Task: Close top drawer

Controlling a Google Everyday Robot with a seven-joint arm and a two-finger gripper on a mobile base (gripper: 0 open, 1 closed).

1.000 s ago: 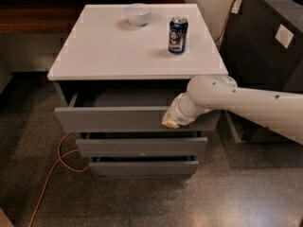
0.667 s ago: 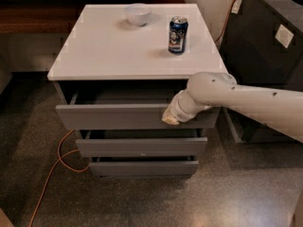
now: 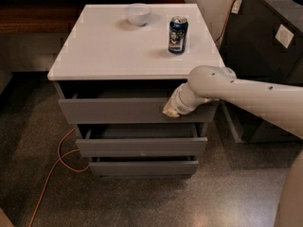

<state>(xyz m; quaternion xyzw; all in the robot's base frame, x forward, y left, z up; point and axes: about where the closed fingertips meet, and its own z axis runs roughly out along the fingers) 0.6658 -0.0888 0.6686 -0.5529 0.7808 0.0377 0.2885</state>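
The top drawer [image 3: 118,110] is a wide matte-grey drawer with a plain flat front, under the white cabinet top. It stands a little way out, with only a narrow dark strip of its inside showing above the front. My gripper [image 3: 171,110] is at the end of the white arm that comes in from the right. It presses against the right part of the drawer's front.
A white bowl [image 3: 138,14] and a blue soda can [image 3: 177,34] stand on the white cabinet top [image 3: 94,51]. Two slimmer grey drawers [image 3: 142,147] below stick out slightly. A dark cabinet [image 3: 270,51] stands at the right. An orange cable [image 3: 52,174] lies on the floor at the left.
The top drawer has slid further into the cabinet, and the gap showing its inside has shrunk. The gripper has followed it inward, staying on the front.
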